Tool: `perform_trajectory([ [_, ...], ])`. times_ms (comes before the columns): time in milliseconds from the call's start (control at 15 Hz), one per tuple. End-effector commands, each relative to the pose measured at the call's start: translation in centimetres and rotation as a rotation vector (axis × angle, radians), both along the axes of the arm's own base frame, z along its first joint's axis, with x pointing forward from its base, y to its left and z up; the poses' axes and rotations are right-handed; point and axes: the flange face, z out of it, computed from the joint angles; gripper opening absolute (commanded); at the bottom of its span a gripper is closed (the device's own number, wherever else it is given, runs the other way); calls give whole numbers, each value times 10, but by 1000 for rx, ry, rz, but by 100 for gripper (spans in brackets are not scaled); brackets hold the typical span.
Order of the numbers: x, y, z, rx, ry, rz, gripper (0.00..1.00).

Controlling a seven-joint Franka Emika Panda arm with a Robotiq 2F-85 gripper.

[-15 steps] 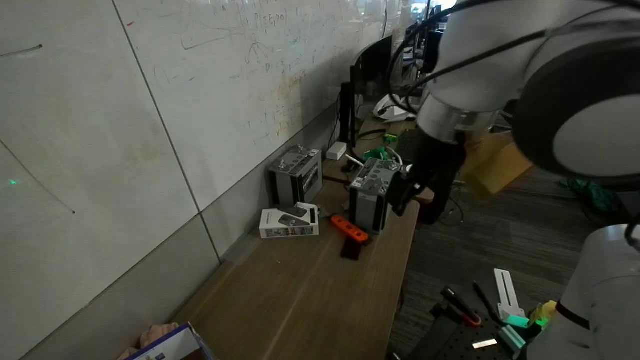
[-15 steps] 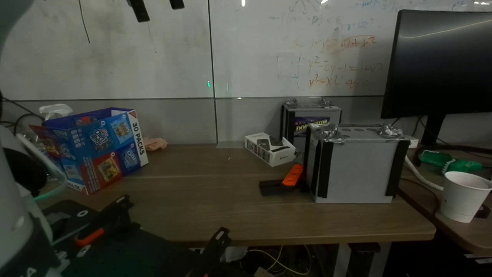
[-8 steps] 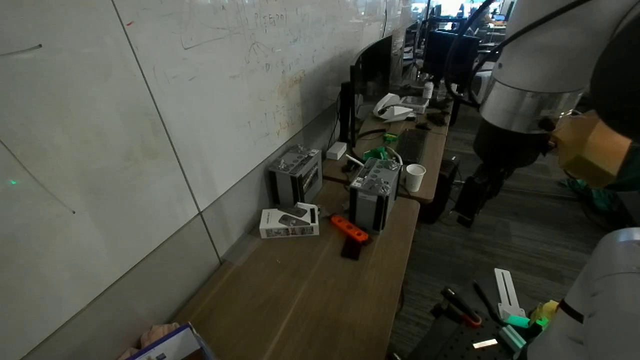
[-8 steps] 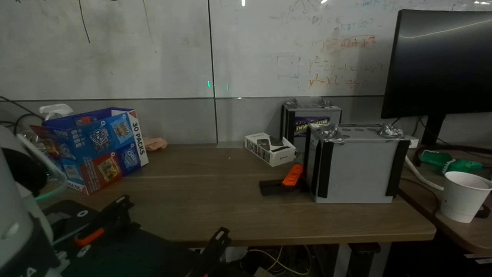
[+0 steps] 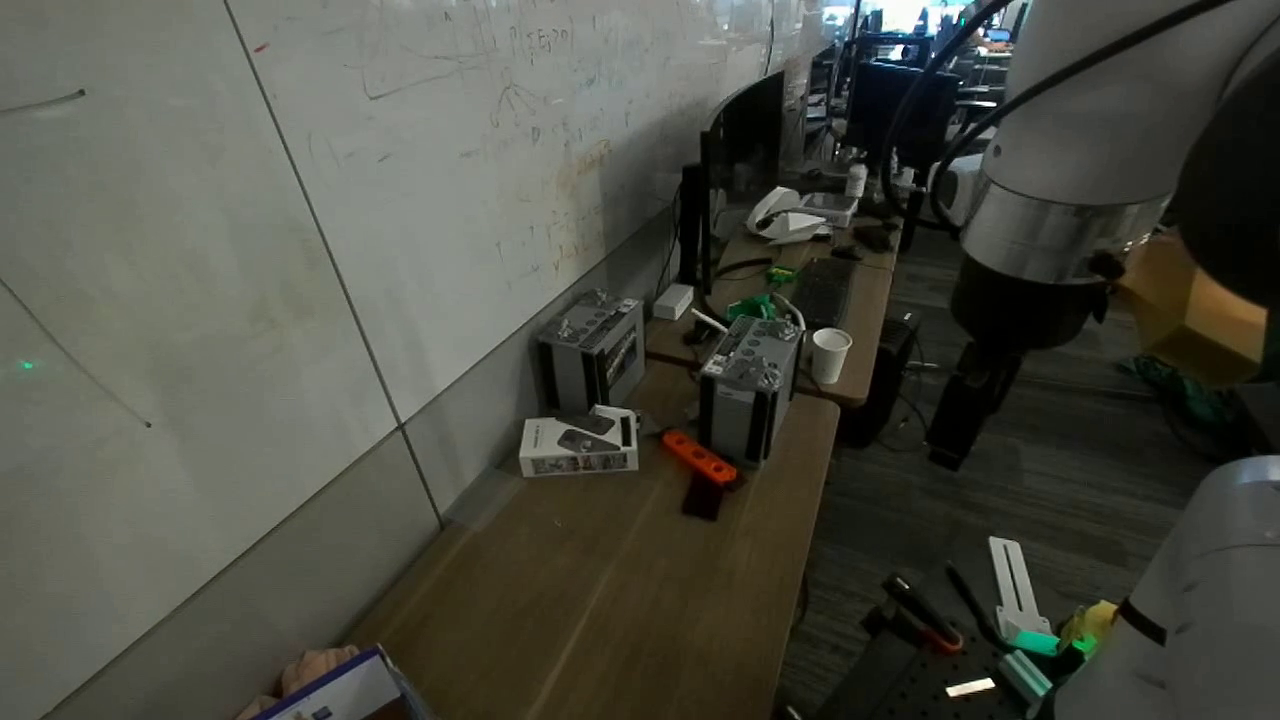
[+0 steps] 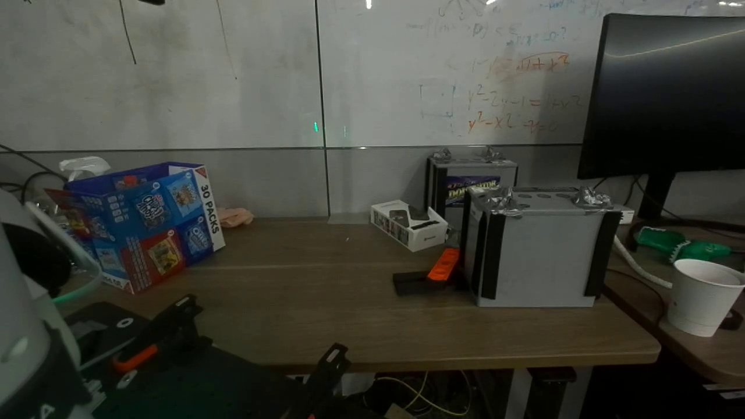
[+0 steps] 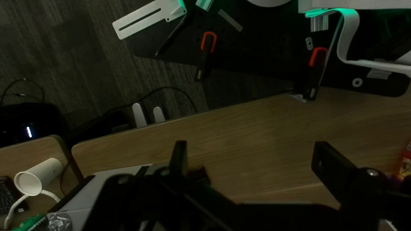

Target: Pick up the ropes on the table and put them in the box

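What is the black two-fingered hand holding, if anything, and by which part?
Nothing: the hand is open, the brown wooden table showing through its gap.

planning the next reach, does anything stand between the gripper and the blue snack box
Nothing visible does. In the wrist view, only tabletop shows between the open gripper and the box at the right edge, though the fingers hide some. I can't make out the ropes.

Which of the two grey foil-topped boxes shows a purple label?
The rear box, nearer the whiteboard: its purple label shows in an exterior view. The front box, nearer the white cup, shows no purple.
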Motion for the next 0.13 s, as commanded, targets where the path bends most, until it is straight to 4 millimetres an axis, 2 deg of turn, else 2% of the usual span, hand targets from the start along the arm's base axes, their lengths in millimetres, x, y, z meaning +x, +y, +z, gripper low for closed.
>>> perform_trajectory([
  [0, 0, 0, 1, 0, 0, -1, 100],
  [67, 0, 0, 1, 0, 0, -1, 100],
])
